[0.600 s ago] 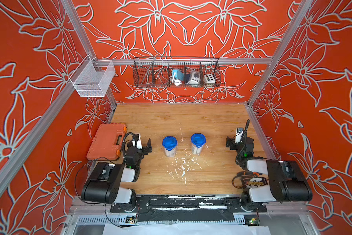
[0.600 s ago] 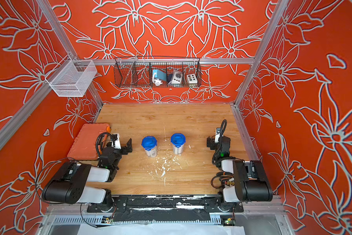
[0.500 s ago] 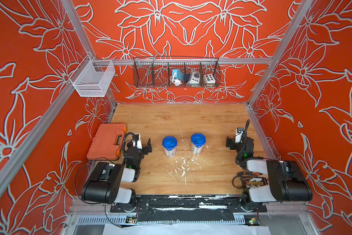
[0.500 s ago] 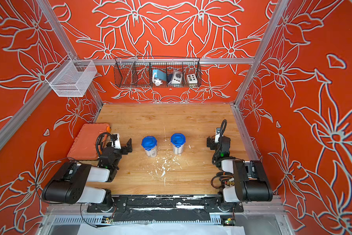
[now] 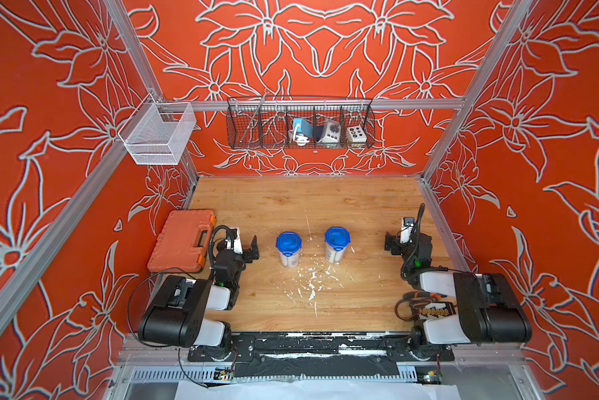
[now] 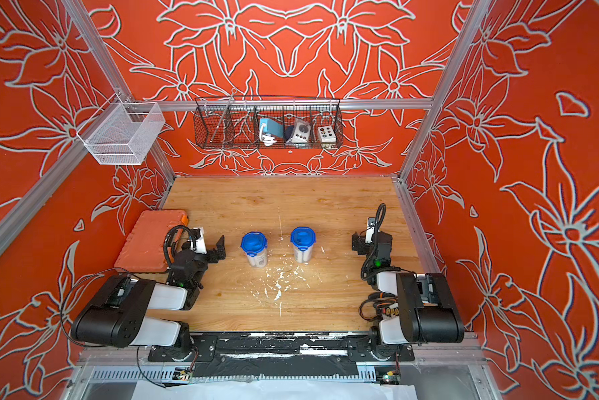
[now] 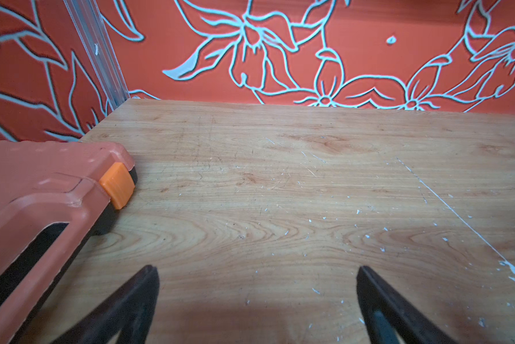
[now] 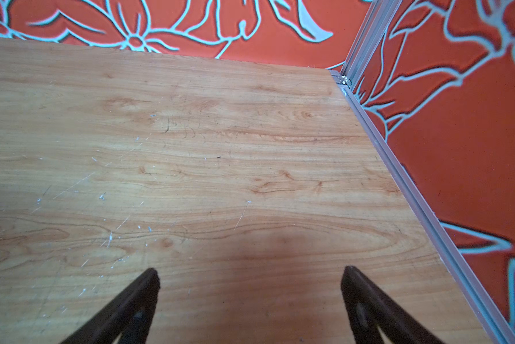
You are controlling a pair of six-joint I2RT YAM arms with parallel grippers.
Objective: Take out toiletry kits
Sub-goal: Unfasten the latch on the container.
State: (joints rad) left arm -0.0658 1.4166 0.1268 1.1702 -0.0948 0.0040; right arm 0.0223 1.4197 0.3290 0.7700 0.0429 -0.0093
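Note:
Two clear tubs with blue clip lids stand upright mid-table in both top views, the left tub (image 5: 288, 244) (image 6: 254, 243) and the right tub (image 5: 337, 239) (image 6: 302, 238). White contents show through their walls. The toiletry kits cannot be made out as separate pieces. My left gripper (image 5: 246, 247) (image 7: 256, 269) hovers low, left of the tubs beside the orange case, open and empty over bare wood. My right gripper (image 5: 405, 244) (image 8: 250, 269) sits right of the tubs near the right wall, also open and empty. Neither wrist view shows a tub.
An orange tool case (image 5: 183, 242) (image 7: 41, 193) lies at the table's left edge, close to my left gripper. A black wire basket (image 5: 300, 124) with small devices hangs on the back wall, a white mesh basket (image 5: 156, 133) on the left rail. White flecks (image 5: 312, 280) mark the wood.

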